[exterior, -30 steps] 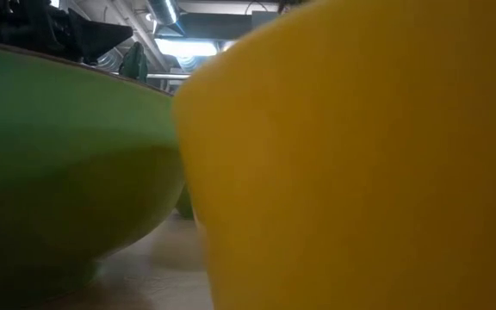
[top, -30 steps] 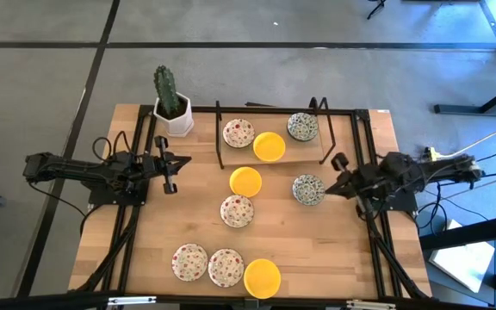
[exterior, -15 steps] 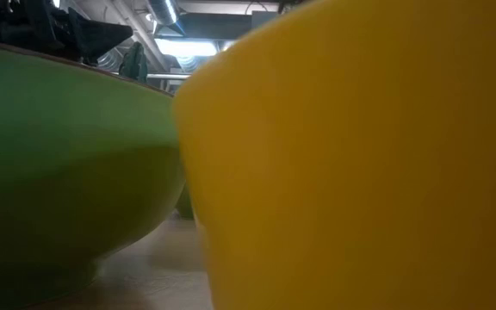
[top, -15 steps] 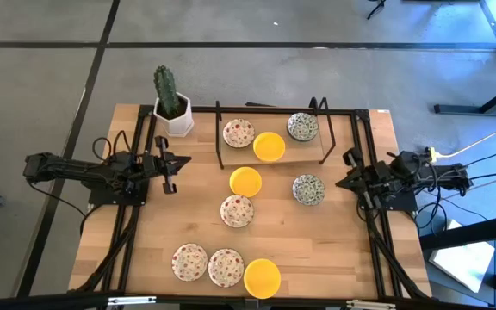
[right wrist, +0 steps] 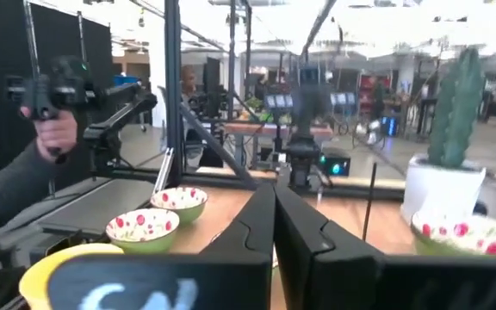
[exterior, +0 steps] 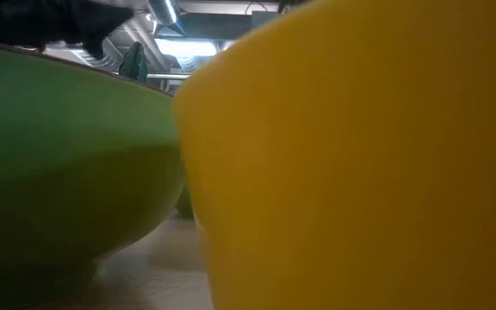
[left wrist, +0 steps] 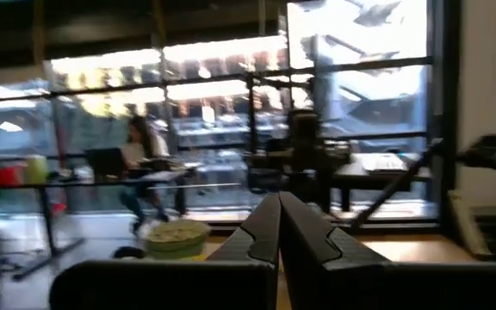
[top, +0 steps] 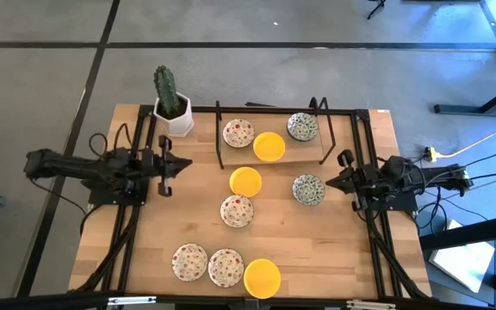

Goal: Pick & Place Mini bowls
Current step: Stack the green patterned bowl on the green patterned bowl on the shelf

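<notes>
- Nine bowls on the table (top: pixel 334 250): a red-speckled one (top: pixel 238 133), a yellow one (top: pixel 269 146) and a green-grey one (top: pixel 302 127) on the rack (top: pixel 220 138) at 12 o'clock.
- At the centre, a second yellow bowl (top: pixel 246 182) with a speckled bowl (top: pixel 237 211) just beside it, toward 6.
- Green-grey bowl (top: pixel 308 189) at 3 o'clock — just beside the right gripper (top: pixel 343 169), not touching; fingers pressed together, empty.
- Three more bowls (top: pixel 226 267) in a row at 6 o'clock.
- Left gripper (top: pixel 169 165) at 9 o'clock, fingers closed, empty.
- Cactus (top: pixel 166 90) at 11.
</notes>
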`<state>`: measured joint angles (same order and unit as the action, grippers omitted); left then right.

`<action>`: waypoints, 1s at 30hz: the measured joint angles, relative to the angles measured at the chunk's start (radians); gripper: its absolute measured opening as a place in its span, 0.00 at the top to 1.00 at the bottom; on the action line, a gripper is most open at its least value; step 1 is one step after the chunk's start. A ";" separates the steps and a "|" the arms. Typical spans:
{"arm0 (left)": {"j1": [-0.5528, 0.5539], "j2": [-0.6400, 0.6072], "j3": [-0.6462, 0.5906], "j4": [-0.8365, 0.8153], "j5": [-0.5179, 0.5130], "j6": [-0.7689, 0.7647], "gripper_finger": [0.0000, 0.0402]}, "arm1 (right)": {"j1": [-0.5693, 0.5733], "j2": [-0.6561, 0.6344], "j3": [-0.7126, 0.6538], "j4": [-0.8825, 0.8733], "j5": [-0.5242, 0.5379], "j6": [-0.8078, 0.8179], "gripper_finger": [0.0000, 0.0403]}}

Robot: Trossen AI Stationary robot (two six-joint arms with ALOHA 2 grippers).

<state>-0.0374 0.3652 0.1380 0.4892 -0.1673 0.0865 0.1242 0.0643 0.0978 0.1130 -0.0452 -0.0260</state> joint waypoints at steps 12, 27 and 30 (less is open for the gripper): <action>-0.428 0.642 0.802 -0.926 -0.462 -0.246 0.99 | 0.000 0.000 0.000 -0.022 -0.037 0.062 0.99; -0.725 1.212 1.290 -1.623 -0.084 -0.592 0.99 | 0.000 0.000 0.001 -0.029 -0.080 0.094 0.99; -0.711 1.236 1.290 -1.647 -0.067 -0.668 1.00 | 0.000 0.000 0.001 -0.035 -0.087 0.093 0.99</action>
<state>-0.7489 1.6012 1.4281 -1.1581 -0.2345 -0.5812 0.1242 0.0647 0.0990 0.0784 -0.1324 0.0670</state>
